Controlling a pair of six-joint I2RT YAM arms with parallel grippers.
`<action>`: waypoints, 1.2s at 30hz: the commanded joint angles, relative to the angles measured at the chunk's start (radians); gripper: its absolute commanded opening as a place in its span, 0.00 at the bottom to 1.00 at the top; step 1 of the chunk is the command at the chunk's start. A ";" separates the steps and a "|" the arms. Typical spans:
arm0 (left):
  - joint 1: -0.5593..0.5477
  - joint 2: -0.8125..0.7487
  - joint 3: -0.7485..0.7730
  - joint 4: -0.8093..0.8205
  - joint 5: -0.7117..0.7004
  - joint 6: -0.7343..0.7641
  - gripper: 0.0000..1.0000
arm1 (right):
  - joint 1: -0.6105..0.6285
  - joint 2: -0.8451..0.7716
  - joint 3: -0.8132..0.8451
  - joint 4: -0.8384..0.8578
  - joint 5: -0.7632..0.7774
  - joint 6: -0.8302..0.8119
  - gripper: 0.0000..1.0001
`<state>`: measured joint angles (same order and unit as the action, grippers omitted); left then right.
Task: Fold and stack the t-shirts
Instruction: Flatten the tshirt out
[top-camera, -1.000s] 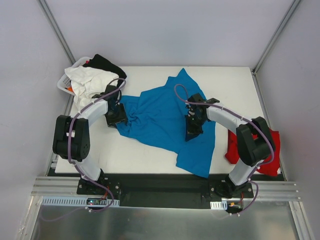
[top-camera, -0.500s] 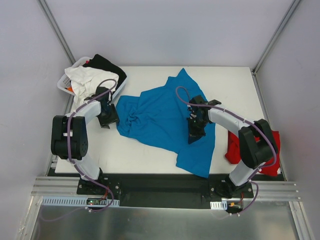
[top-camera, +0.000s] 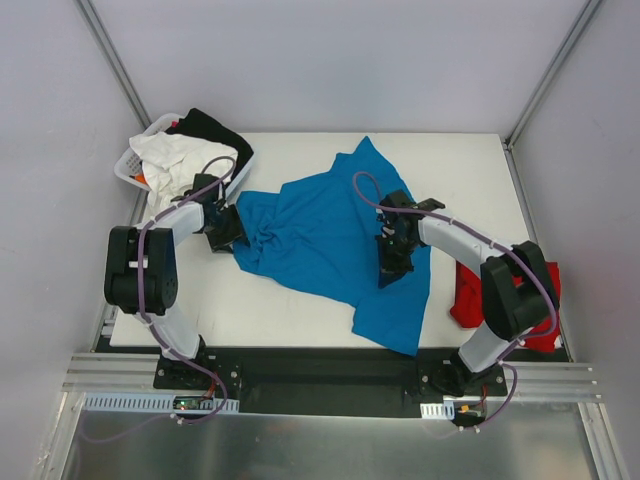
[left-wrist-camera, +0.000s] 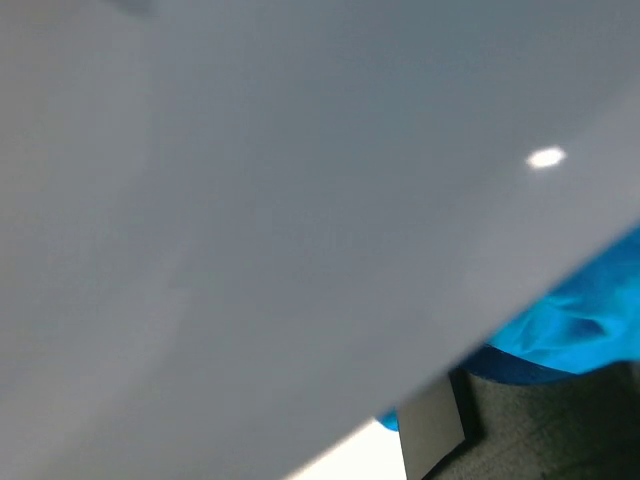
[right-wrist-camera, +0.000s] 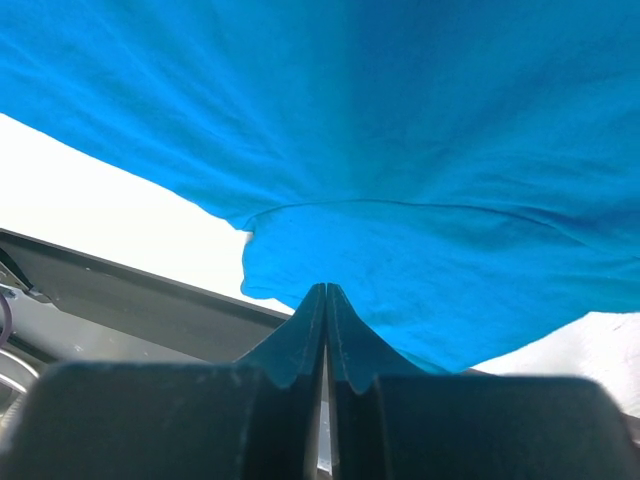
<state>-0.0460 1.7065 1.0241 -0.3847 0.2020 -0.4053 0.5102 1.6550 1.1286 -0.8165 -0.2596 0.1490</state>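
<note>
Two facts: your right pincer (right-wrist-camera: 325, 292) hovers shut and empty over the limp blue t-shirt (top-camera: 310, 235); left pincer (top-camera: 228, 232) unreadable. Grab hems.

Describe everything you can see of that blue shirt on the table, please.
The blue t-shirt is bright turquoise, soft thin cloth, lying unfolded and rumpled across the middle of the white table. One corner points to the far side, another reaches the near edge. Its left edge is bunched where the left gripper sits; whether that one holds it is unclear. The right gripper is shut and empty above the cloth near its right side.
</note>
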 joint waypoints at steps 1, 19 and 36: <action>-0.009 0.036 0.060 0.014 0.060 -0.018 0.52 | -0.001 -0.067 -0.004 -0.029 0.026 0.007 0.05; -0.012 -0.169 0.008 -0.094 0.024 -0.038 0.00 | 0.001 -0.052 -0.024 -0.012 0.025 0.024 0.05; -0.083 -0.547 0.084 -0.664 0.030 -0.066 0.09 | 0.010 0.060 0.010 0.073 -0.027 0.032 0.04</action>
<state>-0.0906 1.2339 1.1397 -0.8757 0.2371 -0.4488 0.5137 1.7050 1.0943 -0.7528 -0.2665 0.1757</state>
